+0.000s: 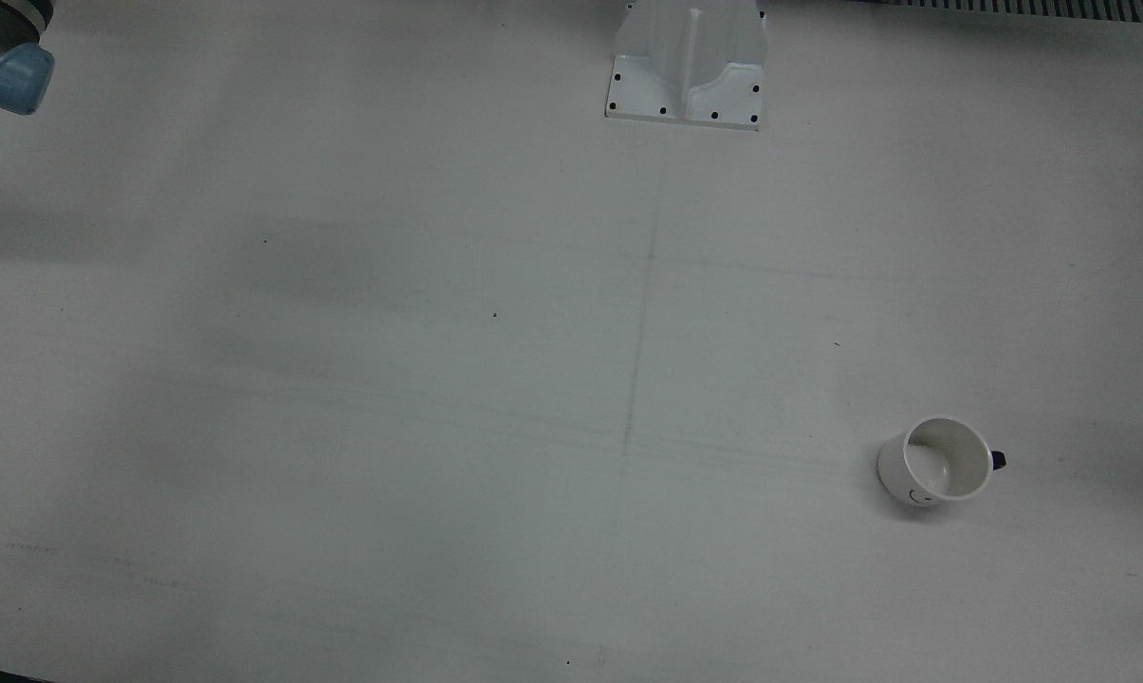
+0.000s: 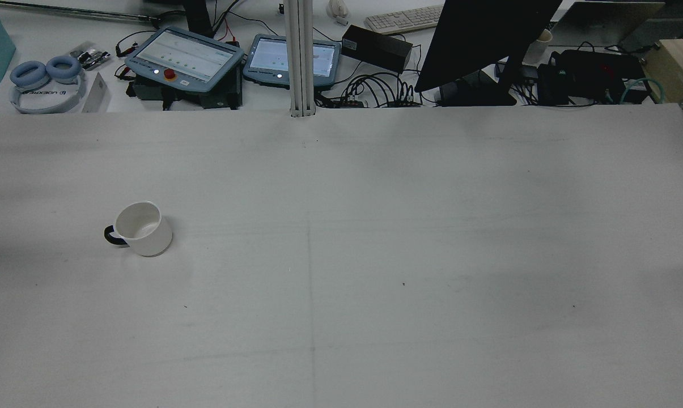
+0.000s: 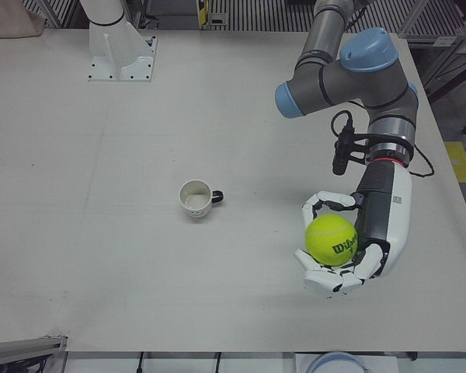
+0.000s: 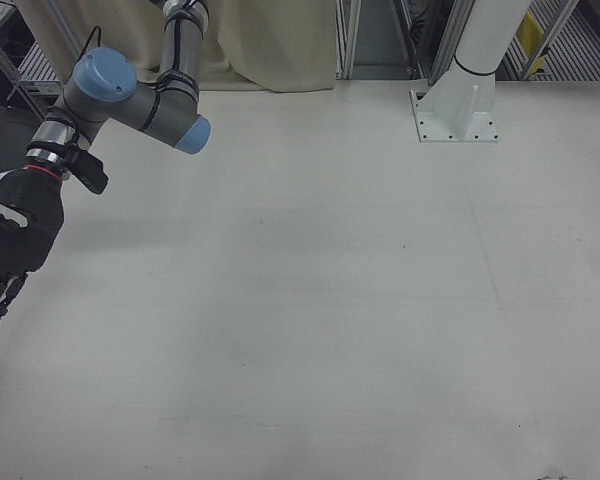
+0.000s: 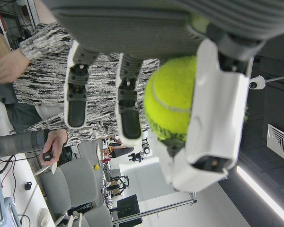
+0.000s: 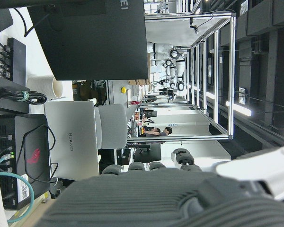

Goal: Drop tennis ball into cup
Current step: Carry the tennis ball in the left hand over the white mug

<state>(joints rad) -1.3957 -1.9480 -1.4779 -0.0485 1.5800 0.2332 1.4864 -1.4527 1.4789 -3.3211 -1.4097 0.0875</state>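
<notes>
Yellow tennis ball (image 3: pixel 331 240) held aloft; white cup (image 3: pixel 195 198) upright, empty.

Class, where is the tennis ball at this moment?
In the left-front view, the tennis ball sits in the left hand, right of the cup and apart from it.

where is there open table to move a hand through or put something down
Nearly all of the table is bare. Only the cup stands on it, on the left arm's half, so everything around it is free. The left hand holds the ball above the near side; the right hand hangs off the far edge.
</notes>
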